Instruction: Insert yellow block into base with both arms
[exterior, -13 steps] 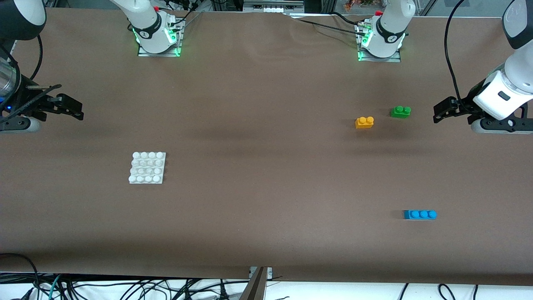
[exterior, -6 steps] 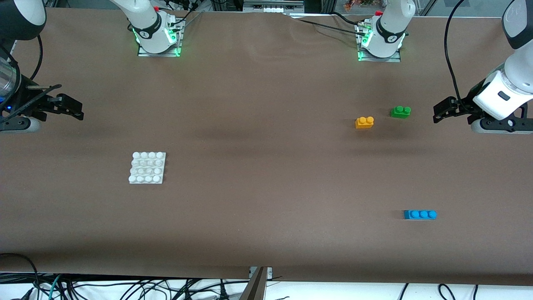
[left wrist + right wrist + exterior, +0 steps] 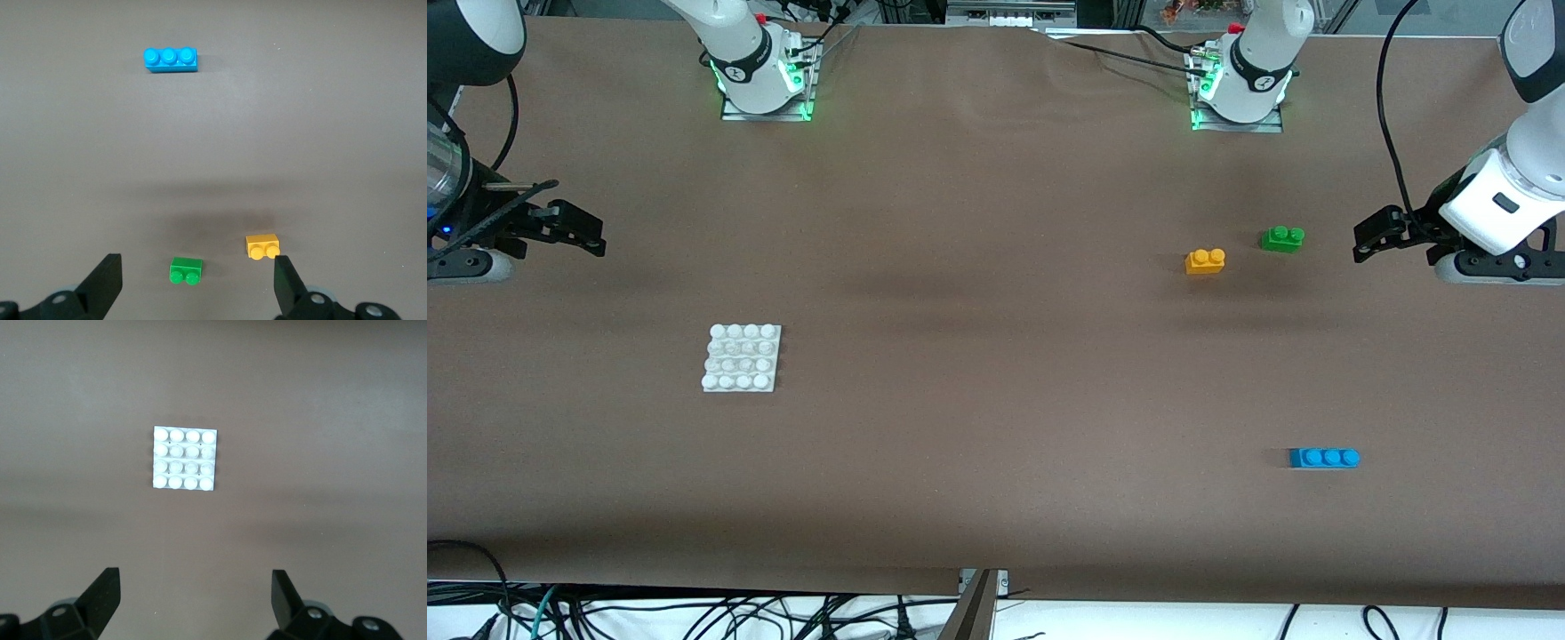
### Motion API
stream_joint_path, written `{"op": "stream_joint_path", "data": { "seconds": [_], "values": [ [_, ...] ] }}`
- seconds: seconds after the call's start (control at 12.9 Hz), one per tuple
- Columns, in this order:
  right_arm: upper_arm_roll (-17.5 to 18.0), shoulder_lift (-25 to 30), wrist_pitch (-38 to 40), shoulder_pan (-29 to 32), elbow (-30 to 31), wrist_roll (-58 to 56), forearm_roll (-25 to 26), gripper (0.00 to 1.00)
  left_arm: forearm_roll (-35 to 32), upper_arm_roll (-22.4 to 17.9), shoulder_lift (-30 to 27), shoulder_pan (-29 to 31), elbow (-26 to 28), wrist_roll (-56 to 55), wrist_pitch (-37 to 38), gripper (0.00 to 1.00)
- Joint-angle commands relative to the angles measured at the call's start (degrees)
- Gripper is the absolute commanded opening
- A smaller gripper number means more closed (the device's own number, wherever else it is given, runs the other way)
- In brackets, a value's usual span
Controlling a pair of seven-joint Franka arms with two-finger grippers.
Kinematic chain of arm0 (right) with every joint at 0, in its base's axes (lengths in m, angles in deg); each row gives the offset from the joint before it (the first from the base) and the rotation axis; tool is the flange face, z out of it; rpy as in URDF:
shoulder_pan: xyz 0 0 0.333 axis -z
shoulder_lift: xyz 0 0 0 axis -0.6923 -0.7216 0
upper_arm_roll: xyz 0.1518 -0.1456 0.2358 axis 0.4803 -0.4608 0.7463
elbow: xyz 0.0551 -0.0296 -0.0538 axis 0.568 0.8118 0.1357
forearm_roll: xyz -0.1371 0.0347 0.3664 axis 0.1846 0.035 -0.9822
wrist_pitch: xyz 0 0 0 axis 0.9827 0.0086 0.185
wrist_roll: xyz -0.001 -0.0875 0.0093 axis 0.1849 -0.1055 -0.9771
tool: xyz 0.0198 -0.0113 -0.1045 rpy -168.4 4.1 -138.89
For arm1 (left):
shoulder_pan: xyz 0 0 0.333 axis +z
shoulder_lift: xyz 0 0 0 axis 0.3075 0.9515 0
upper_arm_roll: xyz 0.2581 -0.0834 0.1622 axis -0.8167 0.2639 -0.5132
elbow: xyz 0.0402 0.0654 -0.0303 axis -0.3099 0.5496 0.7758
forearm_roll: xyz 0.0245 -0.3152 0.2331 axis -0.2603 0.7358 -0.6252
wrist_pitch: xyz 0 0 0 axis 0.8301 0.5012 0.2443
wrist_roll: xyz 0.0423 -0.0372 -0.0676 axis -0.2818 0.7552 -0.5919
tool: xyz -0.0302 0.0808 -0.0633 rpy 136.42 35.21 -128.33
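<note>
one yellow block (image 3: pixel 1205 260), one base (image 3: pixel 741 357)

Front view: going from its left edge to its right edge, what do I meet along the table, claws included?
Right claw → white base → yellow block → green block → blue block → left claw. Both claws are open and hold nothing.

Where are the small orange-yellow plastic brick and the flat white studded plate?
small orange-yellow plastic brick (image 3: pixel 1205 260), front view, middle of brick.
flat white studded plate (image 3: pixel 184 459), right wrist view, studded top centre.
</note>
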State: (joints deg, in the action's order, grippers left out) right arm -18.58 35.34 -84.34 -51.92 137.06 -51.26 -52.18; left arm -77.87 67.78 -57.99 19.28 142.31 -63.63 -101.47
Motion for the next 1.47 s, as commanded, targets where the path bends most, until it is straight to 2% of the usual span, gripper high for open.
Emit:
{"op": "stream_joint_path", "data": {
  "seconds": [0.0, 0.62, 0.78, 1.01, 1.4],
  "values": [
    [0.40, 0.33, 0.12, 0.46, -0.07, 0.71, -0.15, 1.00, 0.21, -0.28, -0.35, -0.23, -0.56, 1.22, 0.68, 1.00],
    [0.40, 0.24, -0.32, 0.54, -0.07, 0.27, -0.24, 1.00, 0.21, -0.37, -0.35, -0.23, -0.56, 1.30, 0.76, 1.00],
    [0.22, 0.15, -1.28, 0.63, -0.07, -0.26, -2.51, 1.00, 0.29, -0.37, -0.35, -0.23, -0.65, 1.30, 0.76, 1.00],
    [-0.13, -0.11, -1.29, 0.63, -0.15, -0.43, -2.88, 1.00, 0.21, -0.37, -0.35, -0.23, -0.65, 1.30, 0.76, 1.00],
    [-0.13, -4.93, -1.46, 0.98, -0.77, -0.35, -2.00, 1.00, 0.30, -0.37, -0.35, -0.23, -0.65, 1.30, 0.76, 1.00]
  ]
}}
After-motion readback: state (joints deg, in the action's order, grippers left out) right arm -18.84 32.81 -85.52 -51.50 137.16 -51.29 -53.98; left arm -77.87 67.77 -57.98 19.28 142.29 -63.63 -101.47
